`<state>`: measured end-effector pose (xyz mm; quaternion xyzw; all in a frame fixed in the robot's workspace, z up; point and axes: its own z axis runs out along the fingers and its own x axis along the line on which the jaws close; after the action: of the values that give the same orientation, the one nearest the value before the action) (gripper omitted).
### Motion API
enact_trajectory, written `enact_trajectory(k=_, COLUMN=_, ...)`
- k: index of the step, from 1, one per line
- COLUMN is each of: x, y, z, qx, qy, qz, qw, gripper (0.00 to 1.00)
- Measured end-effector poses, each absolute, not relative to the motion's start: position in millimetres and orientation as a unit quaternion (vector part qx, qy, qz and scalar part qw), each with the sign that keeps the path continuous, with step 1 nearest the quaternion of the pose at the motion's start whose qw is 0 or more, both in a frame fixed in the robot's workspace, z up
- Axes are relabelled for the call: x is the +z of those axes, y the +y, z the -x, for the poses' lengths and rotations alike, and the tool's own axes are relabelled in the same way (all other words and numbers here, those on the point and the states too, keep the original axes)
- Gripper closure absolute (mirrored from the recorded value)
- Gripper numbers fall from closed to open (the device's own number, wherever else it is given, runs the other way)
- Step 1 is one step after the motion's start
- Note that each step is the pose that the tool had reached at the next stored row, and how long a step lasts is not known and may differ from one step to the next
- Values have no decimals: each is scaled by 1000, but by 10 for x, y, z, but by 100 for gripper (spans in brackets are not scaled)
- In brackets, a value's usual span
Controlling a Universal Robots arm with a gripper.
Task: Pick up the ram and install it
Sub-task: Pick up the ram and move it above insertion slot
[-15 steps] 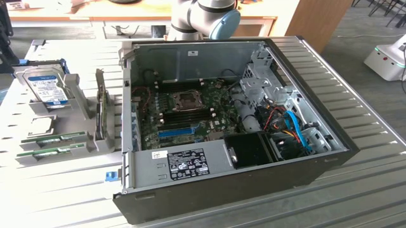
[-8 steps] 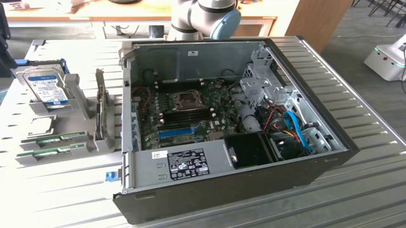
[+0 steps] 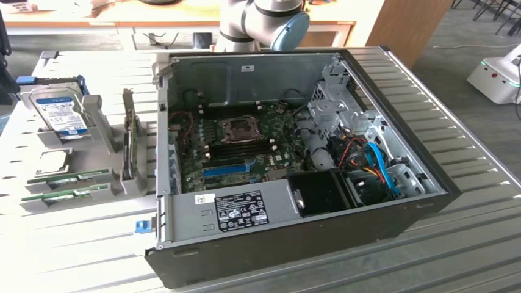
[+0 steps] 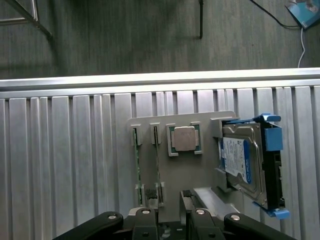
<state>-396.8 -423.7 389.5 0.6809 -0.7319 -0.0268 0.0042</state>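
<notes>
The black fingers [image 4: 145, 222] stand partly open, with a clear gap between them. The gripper [image 4: 170, 215] holds nothing and touches nothing; through the gap only the grey holder [image 4: 150, 122] shows. The gripper hangs above the holder's near edge.

Just beyond the fingertips stands the ram [image 4: 157, 155], a thin green stick seen edge-on in a narrow slot of the holder. A second ram stick [image 4: 136, 155] stands in the slot beside it, parallel and close but apart. Both are seated in the holder, untouched. On the other side of the ram lies a square processor chip [image 4: 183, 138] in its own recess. Past that, a hard drive [image 4: 242, 160] with a blue-and-white label sits in a blue bracket at the holder's end.

The holder rests on a ribbed metal table [image 4: 60, 165].

In the exterior view the ram [image 3: 69, 177] and the second ram stick [image 3: 65, 195] lie at the exterior view's left, beside the open computer case [image 3: 342, 238]. The processor chip [image 3: 49, 160] and the hard drive [image 3: 61, 113] lie behind them, and a grey upright card [image 3: 129, 137] stands between the holder's parts and the case. Inside the case the green motherboard [image 3: 244, 146] lies exposed, with a long blue slot [image 3: 224, 169] on it. The arm [image 3: 260, 24] rises behind the case.
</notes>
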Motion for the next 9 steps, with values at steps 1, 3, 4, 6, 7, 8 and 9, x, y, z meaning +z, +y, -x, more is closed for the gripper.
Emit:
enact_trajectory(k=1, x=3895, y=-4237, z=3968, qx=-27, qy=-732, qz=-681, qw=4, gripper=69)
enact_trajectory(k=3, x=3895, y=-4237, z=3968, qx=-27, qy=-732, qz=-681, qw=4, gripper=69)
enact_trajectory(k=4, x=3895, y=-4237, z=3968, qx=-27, qy=-732, qz=-681, qw=4, gripper=69)
enact_trajectory(k=6, x=3895, y=-4238, z=3968, qx=-27, qy=-732, qz=-681, qw=4, gripper=69)
enact_trajectory(k=7, x=3895, y=-4238, z=3968, qx=-27, qy=-732, qz=-681, qw=4, gripper=69)
enact_trajectory(k=8, x=3895, y=-4238, z=3968, qx=-27, qy=-732, qz=-681, qw=4, gripper=69)
enact_trajectory(k=9, x=3895, y=-4238, z=3968, qx=-27, qy=-732, qz=-681, qw=4, gripper=69)
